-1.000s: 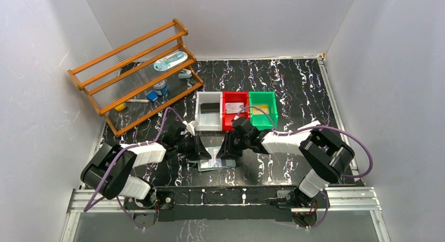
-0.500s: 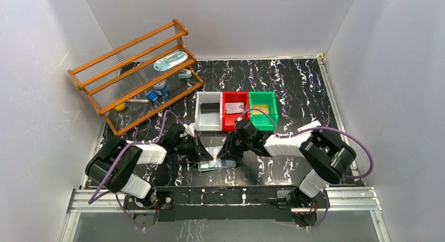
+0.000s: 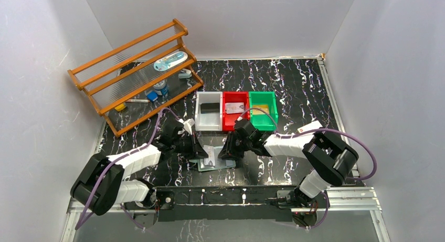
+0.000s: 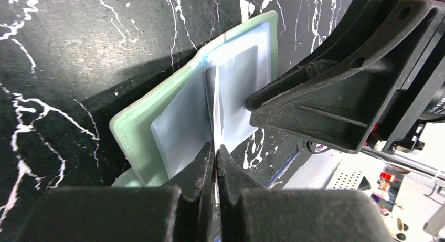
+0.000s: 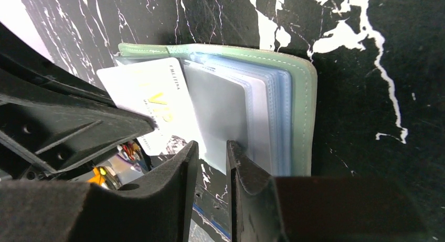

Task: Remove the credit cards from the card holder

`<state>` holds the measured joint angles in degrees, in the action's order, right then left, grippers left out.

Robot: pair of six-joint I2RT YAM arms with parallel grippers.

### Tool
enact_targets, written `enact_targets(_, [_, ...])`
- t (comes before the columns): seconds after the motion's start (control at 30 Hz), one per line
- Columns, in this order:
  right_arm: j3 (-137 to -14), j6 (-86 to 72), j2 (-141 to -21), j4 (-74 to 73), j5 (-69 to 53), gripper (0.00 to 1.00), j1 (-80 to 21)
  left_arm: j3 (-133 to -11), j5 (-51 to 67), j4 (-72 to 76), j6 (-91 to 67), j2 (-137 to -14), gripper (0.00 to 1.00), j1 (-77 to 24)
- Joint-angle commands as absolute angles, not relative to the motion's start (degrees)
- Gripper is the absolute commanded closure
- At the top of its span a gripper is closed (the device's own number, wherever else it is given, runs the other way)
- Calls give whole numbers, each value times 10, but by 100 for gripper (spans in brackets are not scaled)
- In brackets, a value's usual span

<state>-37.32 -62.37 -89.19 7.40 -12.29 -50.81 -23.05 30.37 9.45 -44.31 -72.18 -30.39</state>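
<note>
The grey-green card holder [image 3: 221, 164] lies spread open on the table between my two grippers, its clear pockets up [image 4: 183, 121] [image 5: 302, 95]. My left gripper [image 3: 199, 152] [image 4: 215, 150] is shut on the edge of a pale printed credit card [image 5: 152, 100], which sticks partly out of a pocket. My right gripper [image 3: 225, 152] [image 5: 210, 146] stands at the holder's other side, jaws a narrow gap apart, with one fingertip [image 5: 236, 153] on the clear pockets and nothing between the jaws. Other cards lie in the bins: a dark one [image 3: 209, 107], a pale one [image 3: 234, 108] and a yellowish one [image 3: 263, 110].
White [image 3: 200, 121], red [image 3: 225, 124] and green [image 3: 273, 114] bins stand in a row just behind the holder. A wooden rack [image 3: 131, 74] with small items is at the back left. The two grippers are very close together over the holder.
My left gripper has risen slightly with the pale card, which now shows further out of the holder. The left arm has swung lower and leftward. The right gripper has stayed put.
</note>
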Motion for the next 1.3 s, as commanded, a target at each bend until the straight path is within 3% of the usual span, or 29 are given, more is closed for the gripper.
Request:
enact_targets(0.0, [-389, -572, -892, -45, -73, 64, -508, -260, 267, 5, -414, -691, 100, -304])
enact_targets(0.17, [-428, -548, -836, -58, -66, 61, -507, -318, 234, -72, -391, -665, 100, -304])
enact_targets(0.4, [-463, -522, -789, -71, -37, 38, -484, -411, 198, -152, -363, -644, 100, -302])
enact_targets(0.67, [-437, -467, -713, 27, -43, 27, -432, -449, 303, -121, -356, -662, 100, -242])
enact_targets(0.9, [-428, -511, -706, 93, -211, 29, -323, -473, 429, -74, -371, -680, 100, -197])
enact_targets(1.27, [-405, -589, -779, 314, -395, 34, -315, -454, 561, 102, -459, -721, 100, -195])
